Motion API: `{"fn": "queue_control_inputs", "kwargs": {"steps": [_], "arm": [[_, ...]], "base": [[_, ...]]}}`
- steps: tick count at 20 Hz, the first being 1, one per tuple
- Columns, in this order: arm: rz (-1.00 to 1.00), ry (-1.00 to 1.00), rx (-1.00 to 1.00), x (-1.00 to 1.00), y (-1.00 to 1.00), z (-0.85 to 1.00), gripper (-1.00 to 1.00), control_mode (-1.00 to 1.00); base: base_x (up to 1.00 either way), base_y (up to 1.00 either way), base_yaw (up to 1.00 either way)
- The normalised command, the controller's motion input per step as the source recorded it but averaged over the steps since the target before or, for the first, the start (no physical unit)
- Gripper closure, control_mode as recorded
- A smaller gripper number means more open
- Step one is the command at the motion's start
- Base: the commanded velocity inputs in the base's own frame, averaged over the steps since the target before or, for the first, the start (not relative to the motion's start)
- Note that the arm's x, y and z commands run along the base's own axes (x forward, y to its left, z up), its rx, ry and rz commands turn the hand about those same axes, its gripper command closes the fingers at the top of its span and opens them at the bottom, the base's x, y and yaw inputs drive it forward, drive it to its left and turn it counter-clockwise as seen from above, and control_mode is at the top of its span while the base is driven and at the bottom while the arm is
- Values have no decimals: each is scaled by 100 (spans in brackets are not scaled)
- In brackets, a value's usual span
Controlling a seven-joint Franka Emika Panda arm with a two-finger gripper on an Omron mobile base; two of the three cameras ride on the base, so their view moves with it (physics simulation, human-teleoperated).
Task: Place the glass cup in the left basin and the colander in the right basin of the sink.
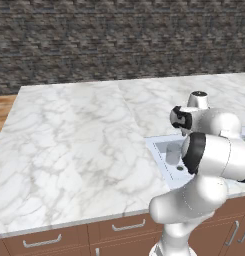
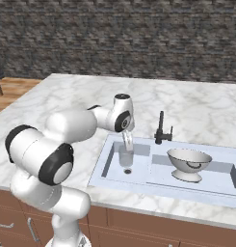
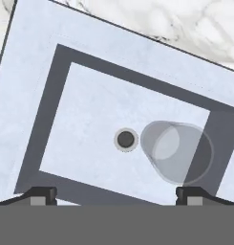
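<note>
End effector (image 3: 116, 196) wide apart above glass cup (image 3: 178, 152) beside drain (image 3: 125, 139), faucet (image 2: 161, 128) near.

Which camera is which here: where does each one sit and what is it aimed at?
Left base view: behind the arm's left, facing the marble counter; arm at lower right hides most of the sink.
Right base view: behind its right, facing the sink, faucet and colander; arm from lower left.
Hand view: looks down into the left basin; open fingers at bottom.
All three share the glass cup in that basin.
</note>
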Motion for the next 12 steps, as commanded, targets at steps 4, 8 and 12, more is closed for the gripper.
{"fn": "queue_control_inputs", "kwargs": {"steps": [4, 8, 12], "arm": [[8, 0, 0, -71, 0, 59, -100, -100], [11, 0, 0, -76, 4, 55, -100, -100], [15, 0, 0, -57, 20, 49, -100, -100]], "base": [[0, 0, 0], [0, 0, 0], [0, 0, 0]]}}
